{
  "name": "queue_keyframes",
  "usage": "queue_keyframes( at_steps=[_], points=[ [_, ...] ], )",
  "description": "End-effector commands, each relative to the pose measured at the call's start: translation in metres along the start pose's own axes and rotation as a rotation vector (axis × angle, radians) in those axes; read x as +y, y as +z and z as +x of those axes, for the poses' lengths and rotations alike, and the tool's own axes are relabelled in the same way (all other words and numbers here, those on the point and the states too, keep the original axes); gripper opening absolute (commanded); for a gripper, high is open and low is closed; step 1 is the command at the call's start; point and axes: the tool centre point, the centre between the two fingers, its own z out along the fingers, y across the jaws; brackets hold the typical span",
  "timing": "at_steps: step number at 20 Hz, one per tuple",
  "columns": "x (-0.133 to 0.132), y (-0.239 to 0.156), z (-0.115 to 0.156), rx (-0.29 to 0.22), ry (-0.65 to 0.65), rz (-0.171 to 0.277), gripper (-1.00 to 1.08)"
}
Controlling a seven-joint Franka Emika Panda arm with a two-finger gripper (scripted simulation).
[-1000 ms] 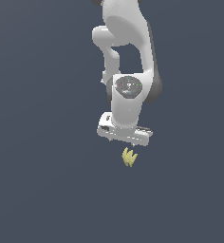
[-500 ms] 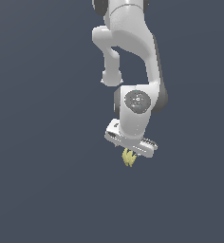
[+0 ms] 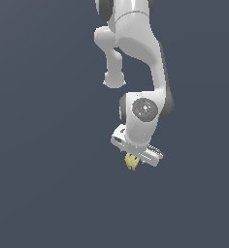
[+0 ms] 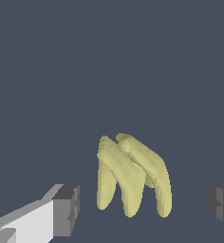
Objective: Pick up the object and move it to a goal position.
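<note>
The object (image 3: 131, 162) is a small pale-yellow bunch of pointed lobes lying on the dark grey floor. In the exterior view it pokes out just below the white gripper (image 3: 136, 156), which hangs directly over it. In the wrist view the object (image 4: 132, 176) lies between the two dark fingertips (image 4: 68, 210), with a clear gap on each side. The gripper (image 4: 144, 206) is open and touches nothing.
The white arm (image 3: 136, 58) comes down from the top of the exterior view. The plain dark grey floor (image 3: 43, 184) lies all around. No other object shows.
The gripper has moved toward the exterior view's right and come down over the object. The object has not moved.
</note>
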Motion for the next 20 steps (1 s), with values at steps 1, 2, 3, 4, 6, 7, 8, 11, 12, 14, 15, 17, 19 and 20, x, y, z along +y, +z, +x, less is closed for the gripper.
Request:
queue_keyframes(
  at_steps=[1, 2, 3, 4, 6, 7, 8, 11, 12, 14, 15, 17, 19, 20],
  points=[
    [-0.001, 0.001, 0.000, 0.000, 0.007, 0.000, 1.00],
    [0.000, 0.000, 0.000, 0.000, 0.003, 0.000, 1.00],
    [0.000, 0.001, 0.000, 0.000, 0.003, 0.000, 1.00],
    [0.000, 0.002, 0.000, 0.000, 0.003, 0.000, 1.00],
    [0.000, 0.007, 0.000, 0.000, 0.003, 0.000, 1.00],
    [0.000, 0.010, 0.000, 0.000, 0.003, 0.000, 1.00],
    [0.000, 0.015, 0.000, 0.000, 0.003, 0.000, 1.00],
    [0.000, 0.032, -0.001, 0.000, 0.005, 0.000, 1.00],
    [0.000, 0.038, -0.001, 0.000, 0.006, 0.000, 1.00],
    [0.000, 0.046, -0.001, 0.000, 0.006, 0.000, 1.00],
    [0.000, 0.048, -0.001, 0.000, 0.007, 0.000, 1.00],
    [0.000, 0.051, -0.001, 0.000, 0.007, 0.000, 1.00],
    [-0.001, 0.051, 0.000, 0.000, 0.007, 0.000, 1.00],
    [-0.001, 0.051, 0.000, 0.000, 0.007, 0.000, 1.00]
  ],
)
